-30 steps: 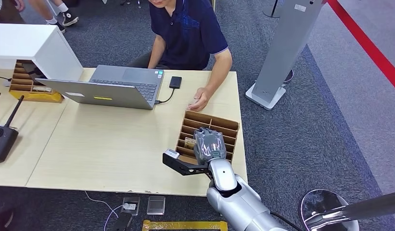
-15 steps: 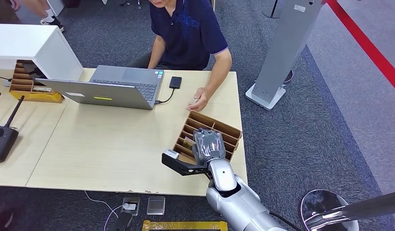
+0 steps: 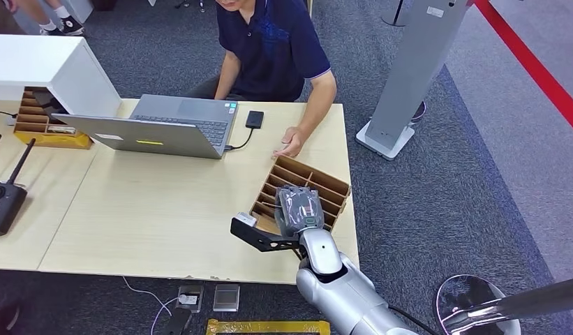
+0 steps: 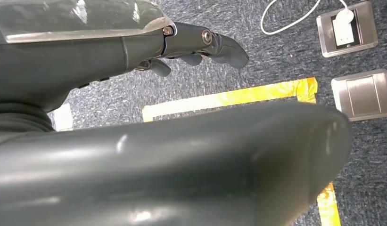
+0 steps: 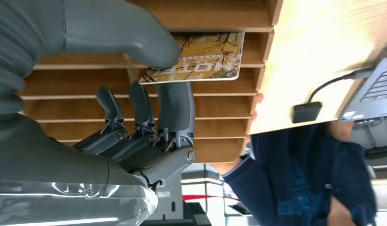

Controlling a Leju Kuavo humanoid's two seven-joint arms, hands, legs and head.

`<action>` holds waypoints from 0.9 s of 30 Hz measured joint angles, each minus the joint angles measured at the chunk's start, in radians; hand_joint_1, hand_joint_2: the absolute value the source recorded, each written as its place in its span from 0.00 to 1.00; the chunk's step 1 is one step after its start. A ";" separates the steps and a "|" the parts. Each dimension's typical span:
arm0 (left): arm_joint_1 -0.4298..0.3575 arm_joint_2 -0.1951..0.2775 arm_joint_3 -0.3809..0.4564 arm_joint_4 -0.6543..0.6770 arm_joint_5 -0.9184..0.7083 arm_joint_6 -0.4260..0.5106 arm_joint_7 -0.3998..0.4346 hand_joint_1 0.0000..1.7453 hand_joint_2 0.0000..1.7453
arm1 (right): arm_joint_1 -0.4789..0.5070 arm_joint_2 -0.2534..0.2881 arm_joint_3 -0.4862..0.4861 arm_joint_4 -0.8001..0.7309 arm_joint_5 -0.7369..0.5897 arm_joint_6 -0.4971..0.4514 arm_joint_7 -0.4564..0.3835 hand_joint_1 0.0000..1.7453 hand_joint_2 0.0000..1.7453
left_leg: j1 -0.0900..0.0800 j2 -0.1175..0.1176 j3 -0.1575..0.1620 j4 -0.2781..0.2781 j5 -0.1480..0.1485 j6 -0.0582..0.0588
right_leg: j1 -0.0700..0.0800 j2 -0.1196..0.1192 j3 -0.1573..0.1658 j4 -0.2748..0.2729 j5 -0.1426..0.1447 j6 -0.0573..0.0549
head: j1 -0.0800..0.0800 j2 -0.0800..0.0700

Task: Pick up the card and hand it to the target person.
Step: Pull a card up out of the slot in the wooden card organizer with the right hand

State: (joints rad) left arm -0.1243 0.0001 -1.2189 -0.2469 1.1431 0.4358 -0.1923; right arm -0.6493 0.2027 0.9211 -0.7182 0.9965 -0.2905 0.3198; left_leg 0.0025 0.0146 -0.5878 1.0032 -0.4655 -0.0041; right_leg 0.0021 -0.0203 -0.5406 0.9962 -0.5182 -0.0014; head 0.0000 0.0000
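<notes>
Between the thumb and a finger of my right hand [image 5: 135, 117] is pinched the card [image 5: 201, 61], a yellow-brown printed card lettered HOTEL. It is held over the slots of the brown cardboard organizer [image 5: 219, 19]. In the head view my right hand [image 3: 299, 208] hovers over that organizer [image 3: 318, 183] at the table's near right corner and covers the card. The person [image 3: 273, 49] in a dark blue shirt sits across the table, one hand [image 3: 289, 145] resting just beyond the organizer. My left hand [image 4: 191, 47] hangs over the carpet, its fingers loosely bent and holding nothing.
An open laptop [image 3: 165, 125] and a black device [image 3: 254, 118] wired to it lie at the table's far side. A black controller [image 3: 4, 199] lies at the left edge, a white box [image 3: 46, 66] at the back left. A grey stand [image 3: 409, 77] rises to the right of the table.
My right hand has shifted slightly left over the organizer, which has turned a little on the table. The card that lay in a slot beside the hand is now under it.
</notes>
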 joint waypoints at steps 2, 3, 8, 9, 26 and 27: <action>0.000 -0.001 0.002 0.000 0.001 0.002 0.001 0.00 0.00 | 0.001 -0.006 0.002 -0.023 -0.004 0.005 0.003 0.76 1.00 | 0.000 0.001 0.000 0.000 0.000 0.000 | 0.000 0.000 0.000 0.000 0.000 0.000 | 0.000 0.000; 0.000 -0.001 0.002 0.000 0.002 0.002 0.001 0.00 0.00 | 0.002 -0.009 0.003 -0.032 -0.006 0.007 0.005 0.76 1.00 | 0.000 0.001 -0.001 0.000 0.000 0.000 | 0.000 0.000 -0.001 0.000 0.000 0.000 | 0.000 0.000; 0.000 -0.003 0.005 0.000 0.004 0.004 0.005 0.00 0.00 | 0.004 -0.022 0.003 -0.077 -0.014 0.017 0.010 0.79 1.00 | 0.000 0.000 0.000 0.000 0.000 0.000 | 0.000 0.000 0.000 0.000 0.000 0.000 | 0.000 0.000; 0.000 -0.003 0.005 0.000 0.004 0.005 0.005 0.00 0.00 | 0.004 -0.024 0.001 -0.085 -0.016 0.019 0.012 0.80 1.00 | 0.000 -0.001 0.000 0.000 0.000 0.000 | 0.000 0.000 0.000 0.000 0.000 0.000 | 0.000 0.000; -0.001 0.003 0.001 0.002 -0.007 -0.007 0.007 0.00 0.00 | 0.038 -0.133 -0.090 -0.411 -0.180 0.080 0.030 0.85 1.00 | 0.000 -0.002 -0.001 0.001 0.000 0.000 | 0.000 -0.002 -0.001 0.000 -0.001 0.000 | 0.000 0.000; -0.001 0.003 0.001 0.002 -0.007 -0.008 0.007 0.00 0.00 | 0.038 -0.141 -0.099 -0.432 -0.187 0.080 0.032 0.85 1.00 | 0.000 -0.002 -0.002 0.001 0.000 0.000 | 0.000 -0.002 -0.001 0.001 -0.001 0.000 | 0.000 0.000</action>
State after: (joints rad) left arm -0.1253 0.0033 -1.2178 -0.2451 1.1357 0.4281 -0.1858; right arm -0.6110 0.0616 0.8224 -1.1503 0.8099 -0.2110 0.3523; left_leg 0.0027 0.0124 -0.5897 1.0044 -0.4654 -0.0038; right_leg 0.0023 -0.0226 -0.5418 0.9970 -0.5188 -0.0014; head 0.0000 0.0000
